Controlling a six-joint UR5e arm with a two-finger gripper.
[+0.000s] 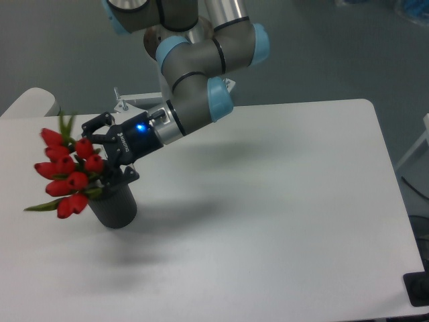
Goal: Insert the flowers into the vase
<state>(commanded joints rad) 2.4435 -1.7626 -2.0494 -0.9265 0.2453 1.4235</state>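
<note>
The white table (pixel 268 221) is seen filling most of the view, rounded corners visible at right. Near the left front, the vase (pixel 115 206) is seen, dark grey cylinder, standing on the table, slightly tilted. The flowers (pixel 67 176) are placed at its mouth, red tulip buds leaning out to the left over the rim, green leaves poking out at top and lower left; stems are hidden, so depth inside the vase cannot be told. Just behind the buds, the gripper (pixel 100 151) is positioned right over the vase mouth, black, blue light lit on its body. Fingers are seen spread apart beside the buds, one above, one lower near the rim; contact with the bunch cannot be told. Behind, the arm (pixel 194 74) is seen, grey with blue joint caps, rising out of frame at top.
</note>
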